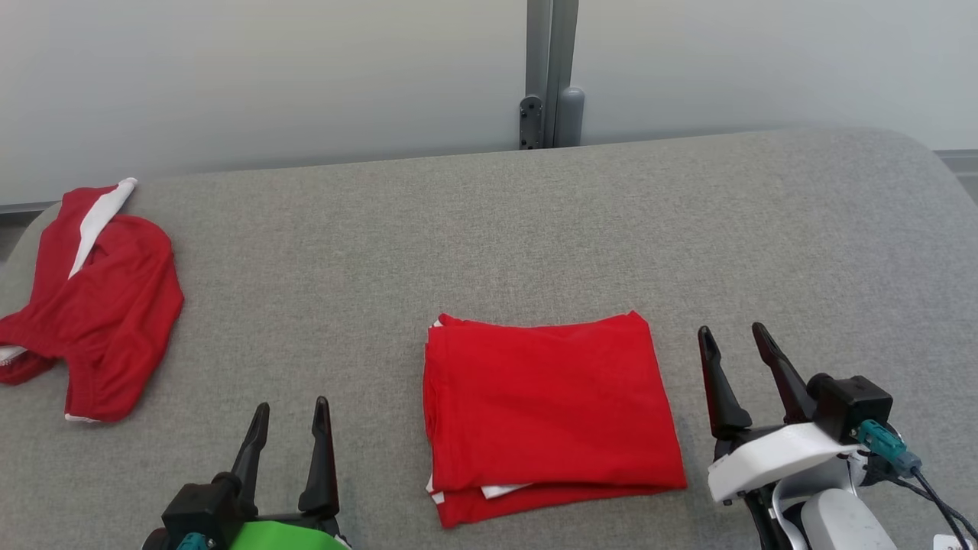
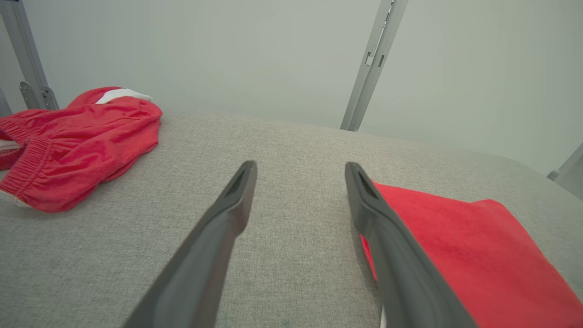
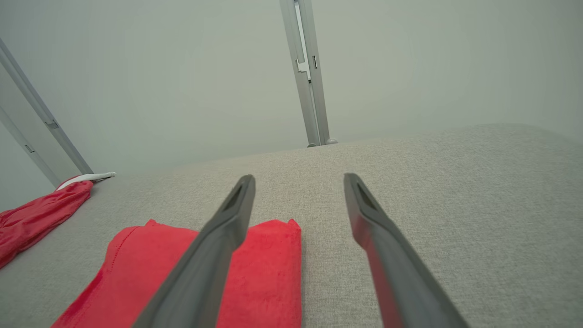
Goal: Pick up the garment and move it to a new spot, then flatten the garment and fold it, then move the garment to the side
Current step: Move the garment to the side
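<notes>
A red garment lies folded into a neat rectangle on the grey table, near its front edge, with white trim peeking from the lower left corner. It also appears in the left wrist view and the right wrist view. My left gripper stands open to the garment's left, apart from it, fingers empty. On the garment's right my right gripper is open too, holding nothing. Neither touches the cloth.
A crumpled red and white garment lies at the table's far left edge. A grey metal post rises behind the table against a pale wall. Bare grey surface spreads across the back and right.
</notes>
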Available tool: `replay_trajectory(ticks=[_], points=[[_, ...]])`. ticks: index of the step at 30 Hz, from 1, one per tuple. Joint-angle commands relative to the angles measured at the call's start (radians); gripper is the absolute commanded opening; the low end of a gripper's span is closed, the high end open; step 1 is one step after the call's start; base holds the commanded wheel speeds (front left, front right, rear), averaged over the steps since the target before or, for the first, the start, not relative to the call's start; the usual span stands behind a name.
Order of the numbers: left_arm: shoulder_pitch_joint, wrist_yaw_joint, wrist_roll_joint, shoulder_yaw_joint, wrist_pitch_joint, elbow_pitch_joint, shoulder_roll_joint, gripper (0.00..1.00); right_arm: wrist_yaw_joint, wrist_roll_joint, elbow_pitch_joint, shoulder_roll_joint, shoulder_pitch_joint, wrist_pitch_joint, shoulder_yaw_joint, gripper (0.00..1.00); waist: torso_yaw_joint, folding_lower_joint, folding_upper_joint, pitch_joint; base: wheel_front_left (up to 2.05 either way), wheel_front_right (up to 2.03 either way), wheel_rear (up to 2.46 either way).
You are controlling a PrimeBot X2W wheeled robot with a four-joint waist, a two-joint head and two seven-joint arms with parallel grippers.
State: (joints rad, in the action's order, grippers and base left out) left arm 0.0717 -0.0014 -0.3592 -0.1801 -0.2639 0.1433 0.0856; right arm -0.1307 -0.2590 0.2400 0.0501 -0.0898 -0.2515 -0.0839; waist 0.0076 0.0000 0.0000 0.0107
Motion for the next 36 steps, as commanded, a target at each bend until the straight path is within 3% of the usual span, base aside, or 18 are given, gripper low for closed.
replay_trajectory(ticks=[1, 9, 15, 27, 28, 29, 31, 33, 36], points=[[0.000, -0.006, 0.011, 0.004, -0.001, 0.003, -0.001, 1.00, 0.000, 0.010, 0.005, 0.001, -0.011, 0.010, 0.011, 1.00, 0.001, 0.0000, 0.0000, 0.003, 0.00, 0.00, 0.00], [-0.020, -0.015, 0.022, -0.001, -0.001, 0.006, -0.011, 1.00, 0.000, 0.019, 0.068, 0.028, -0.065, 0.253, 0.021, 1.00, 0.024, 0.0000, 0.0000, 0.041, 0.00, 0.00, 0.00], [-0.043, -0.021, 0.026, -0.003, -0.001, 0.017, -0.020, 1.00, 0.000, -0.077, 0.115, 0.077, -0.108, 0.410, -0.032, 1.00, 0.060, 0.0000, 0.0000, 0.086, 0.00, 0.00, 0.00], [-0.065, -0.031, 0.028, -0.001, -0.001, 0.037, -0.030, 1.00, 0.000, -0.205, 0.224, 0.119, -0.181, 0.495, -0.132, 1.00, 0.105, 0.0000, 0.0000, 0.129, 0.00, 0.00, 0.00], [-0.065, -0.032, 0.029, 0.000, -0.001, 0.037, -0.030, 1.00, 0.000, -0.210, 0.231, 0.118, -0.185, 0.498, -0.137, 0.93, 0.105, 0.0000, 0.0000, 0.129, 0.00, 0.00, 0.00], [-0.063, -0.033, 0.030, 0.001, -0.001, 0.038, -0.031, 1.00, 0.000, -0.216, 0.242, 0.118, -0.190, 0.498, -0.142, 0.62, 0.104, 0.0000, 0.0000, 0.128, 0.00, 0.00, 0.00], [-0.061, -0.034, 0.033, 0.002, -0.001, 0.039, -0.032, 1.00, 0.000, -0.222, 0.258, 0.122, -0.199, 0.495, -0.151, 0.38, 0.102, 0.0000, 0.0000, 0.129, 0.00, 0.00, 0.00], [-0.060, -0.036, 0.036, 0.004, -0.001, 0.040, -0.032, 1.00, 0.000, -0.230, 0.270, 0.123, -0.212, 0.490, -0.163, 0.00, 0.095, 0.0000, 0.0000, 0.131, 0.00, 0.00, 0.00], [-0.061, -0.037, 0.041, 0.005, -0.001, 0.038, -0.032, 1.00, 0.000, -0.240, 0.274, 0.134, -0.238, 0.466, -0.175, 0.00, 0.076, 0.0000, 0.0000, 0.138, 0.00, 0.00, 0.00]])
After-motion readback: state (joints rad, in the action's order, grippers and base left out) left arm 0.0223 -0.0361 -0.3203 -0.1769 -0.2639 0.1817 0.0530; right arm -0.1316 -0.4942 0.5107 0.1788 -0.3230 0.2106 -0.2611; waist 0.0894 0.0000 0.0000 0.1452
